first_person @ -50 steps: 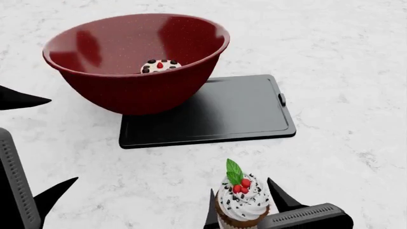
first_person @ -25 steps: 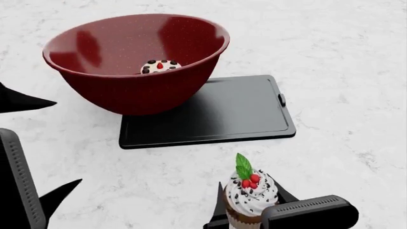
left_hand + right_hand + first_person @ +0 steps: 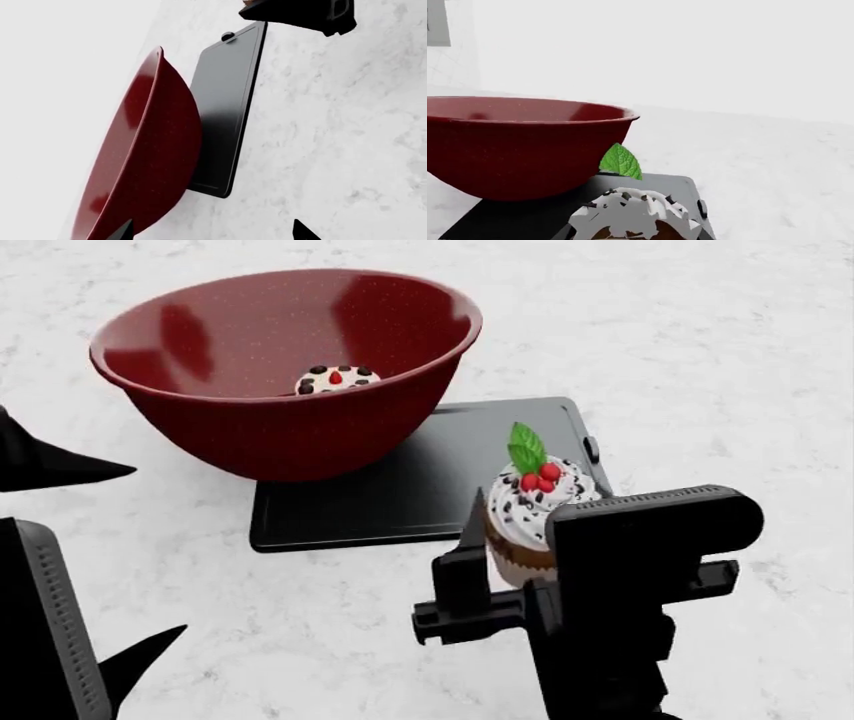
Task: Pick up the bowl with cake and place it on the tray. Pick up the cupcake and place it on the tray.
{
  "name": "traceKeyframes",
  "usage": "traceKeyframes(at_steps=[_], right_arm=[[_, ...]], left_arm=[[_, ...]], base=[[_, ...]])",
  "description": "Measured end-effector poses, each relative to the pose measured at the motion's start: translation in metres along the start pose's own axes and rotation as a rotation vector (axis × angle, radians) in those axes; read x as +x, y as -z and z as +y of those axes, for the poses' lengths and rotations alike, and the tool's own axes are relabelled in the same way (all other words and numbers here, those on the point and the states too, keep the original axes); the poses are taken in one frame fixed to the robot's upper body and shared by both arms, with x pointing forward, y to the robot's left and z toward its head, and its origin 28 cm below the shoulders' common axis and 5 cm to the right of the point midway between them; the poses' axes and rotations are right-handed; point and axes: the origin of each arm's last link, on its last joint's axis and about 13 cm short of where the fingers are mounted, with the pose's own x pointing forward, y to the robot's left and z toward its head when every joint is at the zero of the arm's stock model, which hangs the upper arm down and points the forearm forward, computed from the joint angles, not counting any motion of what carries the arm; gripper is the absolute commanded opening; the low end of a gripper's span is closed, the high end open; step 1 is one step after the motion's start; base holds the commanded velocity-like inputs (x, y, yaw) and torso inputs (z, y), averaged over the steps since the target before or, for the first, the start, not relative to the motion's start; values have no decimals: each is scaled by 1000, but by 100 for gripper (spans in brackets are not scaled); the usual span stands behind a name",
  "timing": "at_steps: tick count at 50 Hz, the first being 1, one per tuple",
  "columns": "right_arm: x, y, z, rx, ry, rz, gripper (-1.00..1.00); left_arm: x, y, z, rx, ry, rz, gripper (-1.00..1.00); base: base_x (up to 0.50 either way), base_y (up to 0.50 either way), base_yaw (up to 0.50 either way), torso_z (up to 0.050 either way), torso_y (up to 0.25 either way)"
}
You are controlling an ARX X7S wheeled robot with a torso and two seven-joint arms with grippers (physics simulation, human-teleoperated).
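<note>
The right gripper (image 3: 514,540) is clamping the cupcake (image 3: 530,508) by its wrapper, w/ 1 dark finger (image 3: 470,530) showing at the cupcake's 9 o'clock side in the head view; the opposite finger is hidden behind the gripper body. The cupcake is sitting upright, appearing in the head view over the tray (image 3: 534,455) edge nearest the robot, toward its 4 o'clock corner; whether it is touching the tray cannot be told. The bowl (image 3: 287,370) is resting on the tray's 10 o'clock portion, overhanging the rim there. The cake (image 3: 336,378) is lying inside the bowl, at the bottom. The left gripper (image 3: 60,550) is positioned at approx. 8 o'clock of the bowl, its 2 fingertips spread wide apart and gripping nothing. The tray is lying on a white marbled table (image 3: 721,330).
</note>
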Motion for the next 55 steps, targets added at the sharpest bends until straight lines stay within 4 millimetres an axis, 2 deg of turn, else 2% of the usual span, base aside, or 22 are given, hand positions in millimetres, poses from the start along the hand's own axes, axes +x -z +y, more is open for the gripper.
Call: traceKeyframes(at_steps=[11,24,31,42,55], right_arm=[[39,-17,-4,1,72,68,-100],[61,-28,-7,1,112,111,-100],[84,-36,-11,-13,115,109,-100],[125,-33,-24,11,144,169,-100],[163,-22,-25,14,87,285,-100]], left_arm=[[1,3,-1,-8,-5,-3,100],[2,3,-3,-7,-6,-8,100],[3,1,-3,-1,-3,-9,100],[3,0,-3,3,0,-7,100],[3,-1,-3,5,3,-4,100]], base=[[0,0,0,0,0],[0,0,0,0,0],[0,0,0,0,0],[0,0,0,0,0],[0,0,0,0,0]])
